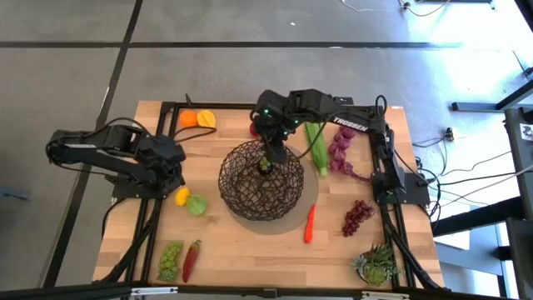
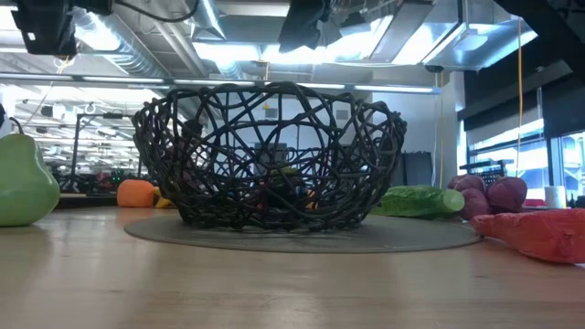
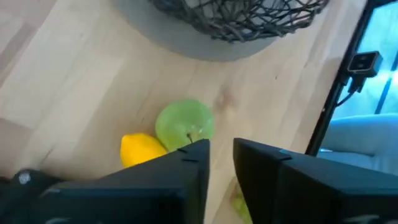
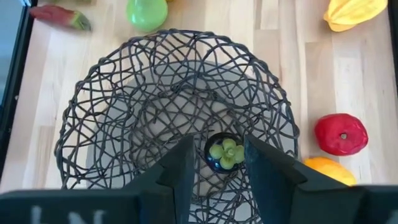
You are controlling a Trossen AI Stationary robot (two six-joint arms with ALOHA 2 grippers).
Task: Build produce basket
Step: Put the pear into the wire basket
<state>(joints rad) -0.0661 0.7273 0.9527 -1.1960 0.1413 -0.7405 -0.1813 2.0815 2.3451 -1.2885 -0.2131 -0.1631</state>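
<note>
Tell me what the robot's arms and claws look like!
Both arms are dark, nearly black, built from chunky jointed pieces. The left arm has black cables along it. The right arm carries white lettering and a small green light near its wrist. Each claw has two flat, blocky dark fingers: see the left claw and the right claw.

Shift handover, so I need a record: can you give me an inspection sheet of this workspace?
Surface: wooden table, no spills seen.
Job's things: basket on grey mat; lemon, green pear, carrot, purple grapes outside it.
Clutter: succulent at a corner.
Grippers: right claw above basket, partly open over dark green-topped fruit; left claw slightly open, empty, near the lemon.
Cables: bundle along right arm.
Surroundings: grey floor.
</note>
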